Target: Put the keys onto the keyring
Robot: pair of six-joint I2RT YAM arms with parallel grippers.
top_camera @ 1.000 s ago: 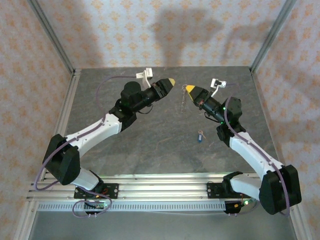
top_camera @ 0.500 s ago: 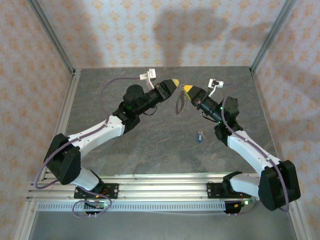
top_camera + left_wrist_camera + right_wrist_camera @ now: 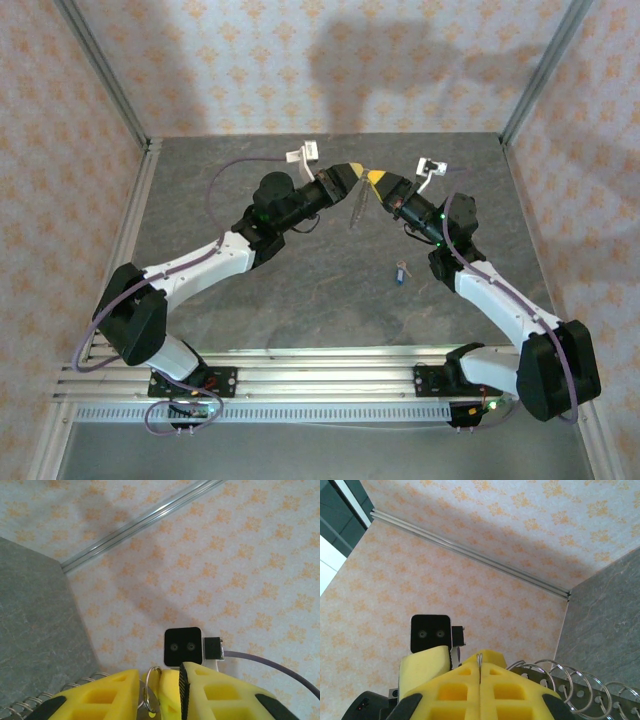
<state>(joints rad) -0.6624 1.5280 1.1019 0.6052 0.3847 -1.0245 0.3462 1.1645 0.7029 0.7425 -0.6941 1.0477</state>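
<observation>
From above, 2 robot arms are reaching inward over a grey stone-patterned counter (image 3: 300, 290), their yellow tips meeting in the air near its far edge. The right claw (image 3: 376, 178) is pressing its 2 fingers together on the keyring (image 3: 357, 207), a thin pale loop that is hanging down from the pinch above the counter.

The left claw (image 3: 349, 168) is sitting right against the right one, tip to tip. In the left wrist view, its 2 yellow fingers (image 3: 100, 697) are standing apart. A small metal ring of the keyring and the yellow tip of the right claw are sitting in the gap between them. Whether these fingers are touching the ring cannot be told.

In the right wrist view, the right fingers (image 3: 455, 685) are meeting along a closed seam, with a thin wire poking out at the top. A coiled strand (image 3: 560, 682) is trailing off to the right, just beside them.

The key (image 3: 402, 272), tiny with a blue head, is lying flat on the counter. It is well apart from both claws and close to the right arm's forearm.
</observation>
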